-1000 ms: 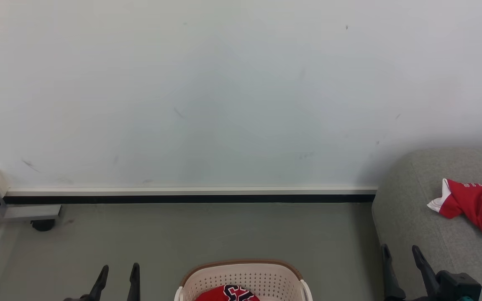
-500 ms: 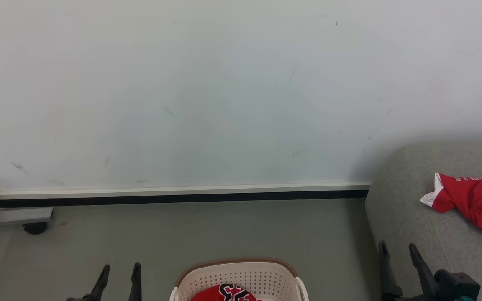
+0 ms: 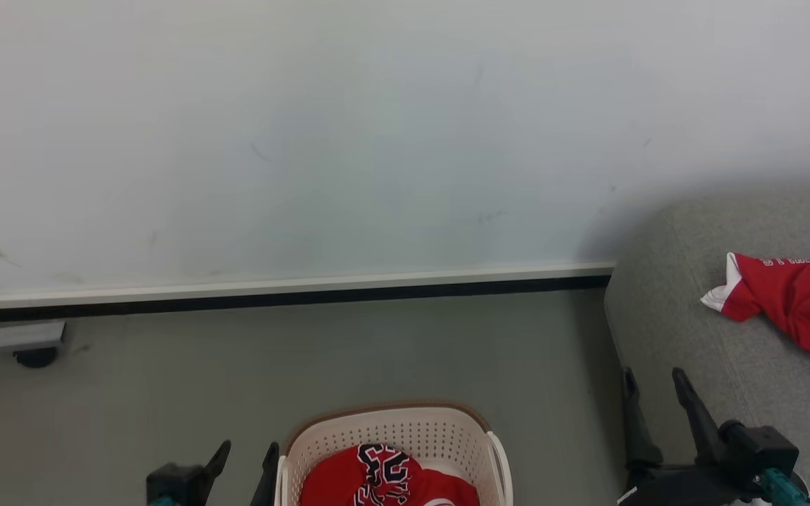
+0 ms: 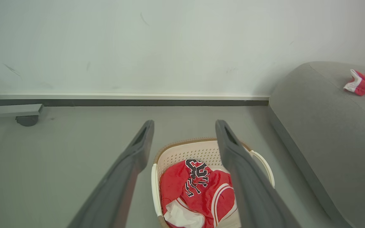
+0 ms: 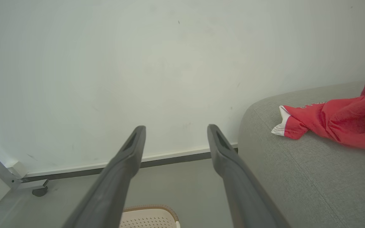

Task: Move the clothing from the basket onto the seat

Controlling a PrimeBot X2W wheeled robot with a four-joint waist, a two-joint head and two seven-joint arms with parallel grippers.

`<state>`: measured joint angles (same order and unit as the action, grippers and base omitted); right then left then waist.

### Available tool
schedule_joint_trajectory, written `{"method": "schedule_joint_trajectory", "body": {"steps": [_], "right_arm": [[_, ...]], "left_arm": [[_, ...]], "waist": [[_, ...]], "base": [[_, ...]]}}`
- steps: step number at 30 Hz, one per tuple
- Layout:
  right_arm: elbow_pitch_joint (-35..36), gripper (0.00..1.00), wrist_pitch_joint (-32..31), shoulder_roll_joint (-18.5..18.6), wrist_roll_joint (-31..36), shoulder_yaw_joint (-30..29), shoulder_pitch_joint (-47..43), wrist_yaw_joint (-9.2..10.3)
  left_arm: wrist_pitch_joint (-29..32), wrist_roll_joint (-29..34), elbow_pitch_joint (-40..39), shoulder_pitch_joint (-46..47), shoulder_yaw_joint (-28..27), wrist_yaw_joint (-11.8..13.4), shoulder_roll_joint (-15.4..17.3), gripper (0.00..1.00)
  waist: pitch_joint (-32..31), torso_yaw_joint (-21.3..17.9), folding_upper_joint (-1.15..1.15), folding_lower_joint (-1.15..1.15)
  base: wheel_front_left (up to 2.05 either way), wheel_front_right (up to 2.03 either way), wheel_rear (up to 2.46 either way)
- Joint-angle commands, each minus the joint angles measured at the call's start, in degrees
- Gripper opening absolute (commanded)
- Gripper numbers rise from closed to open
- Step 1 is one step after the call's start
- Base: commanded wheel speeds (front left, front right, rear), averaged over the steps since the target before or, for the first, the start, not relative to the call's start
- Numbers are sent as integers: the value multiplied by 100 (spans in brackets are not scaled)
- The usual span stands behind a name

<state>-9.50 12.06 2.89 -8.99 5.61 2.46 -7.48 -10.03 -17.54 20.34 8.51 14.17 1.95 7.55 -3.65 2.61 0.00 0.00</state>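
1. in the head view our left gripper (image 3: 249,450) sits at 7 o'clock. its two dark fingers are spread apart with nothing between them.
2. our right gripper (image 3: 653,374) sits at 5 o'clock, its fingers also apart and empty, in front of the near edge of the seat (image 3: 693,337).
3. the basket (image 3: 405,432) stands on the grey floor (image 3: 377,351) at 6 o'clock. it is between the two grippers, just beside the left one in that view.
4. the clothing (image 3: 349,481) lies crumpled inside the basket, red with a black-and-white number on top. the left wrist view shows some white fabric (image 4: 181,216) at the basket's near end.
5. the seat takes up 3 to 5 o'clock, with bare floor between it and the basket.
6. a red garment (image 3: 795,309) with white trim lies on the seat at 3 o'clock and is cut off by the picture's edge.
7. farthest off, a dark skirting (image 3: 292,296) runs along the foot of the pale wall (image 3: 377,140). a small black wheel (image 3: 36,357) sits at 8 o'clock.
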Motion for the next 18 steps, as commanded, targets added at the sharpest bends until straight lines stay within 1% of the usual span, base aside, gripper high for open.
{"method": "schedule_joint_trajectory", "body": {"steps": [1, 2, 3, 4, 6, 9, 13, 18], "right_arm": [[169, 100, -64, -1, 62, 54, 28, -2], [331, 100, -95, -1, 94, 78, 84, -2], [629, 100, -182, -1, 156, 128, 169, -2], [767, 100, -200, -1, 182, 146, 219, -2], [1042, 100, -247, -2, 202, 202, 341, -2], [1403, 100, -269, -2, 211, 264, 556, -2], [1695, 100, -124, -4, 117, 337, 769, -2], [1896, 100, 42, -5, 84, 413, 866, -2]], "left_arm": [[140, 78, 154, 257, 81, -77, 15, 100], [261, 114, 278, 463, 142, -113, 5, 100], [499, 161, 563, 882, 281, -206, -35, 100], [609, 176, 714, 1103, 350, -256, -55, 100], [789, 270, 1028, 1565, 489, -374, -76, 100], [960, 391, 1474, 2270, 632, -469, -125, 100], [1180, 599, 2178, 3019, 865, -554, -141, 100], [1392, 851, 2898, 3782, 1231, -714, -206, 100]], "waist": [[447, -186, 0, 0], [671, -237, 0, 0], [1102, -336, 0, 0], [1319, -387, 0, 0], [1780, -506, 0, 0], [2497, -688, 0, 0], [3354, -956, 0, 0], [4162, -1210, 0, 0]], "base": [[0, 0, 0], [0, 0, 0], [0, 0, 0], [0, 0, 0], [0, 0, 0], [0, 0, 0], [0, 0, 0], [0, 0, 0]]}}
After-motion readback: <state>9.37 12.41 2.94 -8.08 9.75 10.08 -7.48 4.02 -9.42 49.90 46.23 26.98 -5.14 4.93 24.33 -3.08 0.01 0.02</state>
